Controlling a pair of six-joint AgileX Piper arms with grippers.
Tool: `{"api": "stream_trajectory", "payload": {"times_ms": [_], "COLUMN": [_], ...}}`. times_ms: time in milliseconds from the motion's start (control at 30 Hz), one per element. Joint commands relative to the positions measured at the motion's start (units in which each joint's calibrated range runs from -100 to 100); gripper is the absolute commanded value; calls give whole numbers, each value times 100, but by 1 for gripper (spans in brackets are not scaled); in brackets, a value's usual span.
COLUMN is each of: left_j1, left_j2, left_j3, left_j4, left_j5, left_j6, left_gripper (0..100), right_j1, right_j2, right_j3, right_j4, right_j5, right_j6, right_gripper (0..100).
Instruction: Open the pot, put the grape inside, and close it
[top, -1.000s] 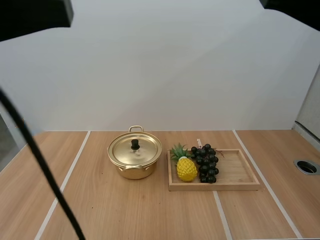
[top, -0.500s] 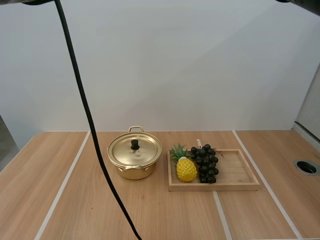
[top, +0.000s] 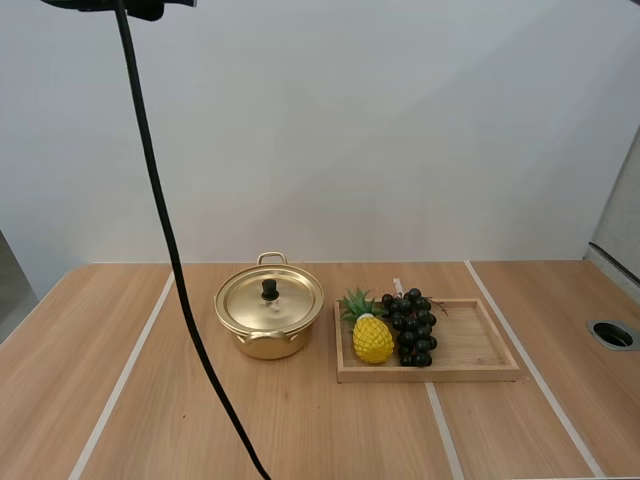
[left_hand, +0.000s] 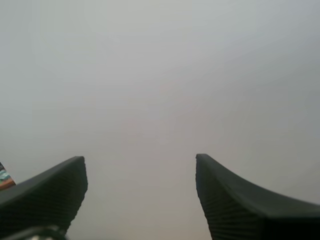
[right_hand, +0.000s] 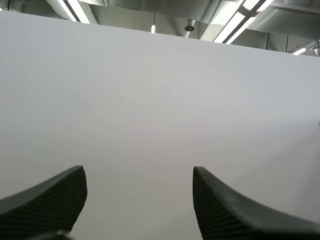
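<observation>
Holding my left fingers (left_hand: 45, 195) spread and empty, I am carrying my right fingers (right_hand: 45, 200) the same way, released and ready to grasp, both apparently lifted well above the worktop (top: 200, 420). The pot (top: 269, 335) is sitting there with its lid (top: 270, 298) on, unopened. The grapes (top: 411, 325) are lying in the tray (top: 480, 350) beside the pot, touching a pineapple (top: 372, 338), probably staged close for a short carry.

I can read no text, label, brand, number or sign here: none on the pot (top: 269, 305), none on the tray (top: 472, 346) at its 3 o'clock, none on the grapes (top: 412, 330).
</observation>
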Motion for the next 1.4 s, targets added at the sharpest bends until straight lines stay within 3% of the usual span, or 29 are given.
{"api": "stream_trajectory", "payload": {"times_ms": [0,200,433,667,767,1033,1167,1367], "left_j1": [8,8,8,-15,-15,-15,-146,-641], "left_j2": [28,332,1355,2332,2712,3711,4200,4683], "left_j3": [-61,-61,-414,-795,-819,-819,-819,-819], "left_j4": [-412,-1923,-1977,-2289,-2417,-2417,-2327,-1823], "left_j5": [-10,623,2194,3961,4579,4876,4876,4876], "left_j6": [543,2028,2142,2685,2953,3278,3431,3397], "left_gripper": [100,100,100,100,100,100,100,100], "right_j1": [-22,-93,-93,-93,-93,-93,-93,-93], "right_j2": [-41,50,291,333,378,505,545,545], "right_j3": [-57,-57,-57,-57,-57,-57,-57,-57], "right_j4": [-39,-39,98,1193,1355,1345,1334,1295], "right_j5": [-175,335,1771,2649,3057,3422,3510,3541], "right_j6": [-40,-515,-802,-1637,-1663,-1663,-1663,-1663], "right_gripper": [100,100,100,100,100,100,100,100]}}
